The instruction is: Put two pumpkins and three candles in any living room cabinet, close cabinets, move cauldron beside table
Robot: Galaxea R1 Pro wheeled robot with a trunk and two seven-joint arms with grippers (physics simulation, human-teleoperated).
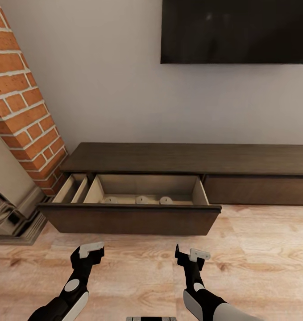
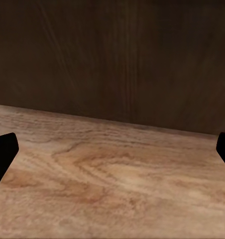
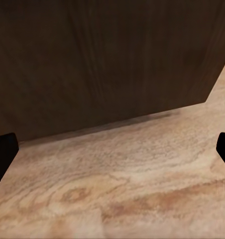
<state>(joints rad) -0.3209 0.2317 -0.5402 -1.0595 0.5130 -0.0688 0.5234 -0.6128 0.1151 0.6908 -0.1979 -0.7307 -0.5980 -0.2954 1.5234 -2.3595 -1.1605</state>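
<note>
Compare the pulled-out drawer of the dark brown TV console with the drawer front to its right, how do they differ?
The pulled-out dark brown drawer stands open, showing its pale beige inside with three pale candle tops; the right drawer front sits shut, flush under the console top. The open drawer's front reaches out over the wooden floor; the shut one does not. Both are dark wood, without handles.

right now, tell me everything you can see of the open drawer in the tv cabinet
The open drawer is the left one of the long, low dark brown wooden cabinet under the wall TV. It is pulled well out over the pale wood floor. Its front is a plain dark panel with no handle; the inside is pale beige, with a divider near the left end. Three small pale round tops show along the bottom behind the front panel. Both claws hang short of it.
</note>
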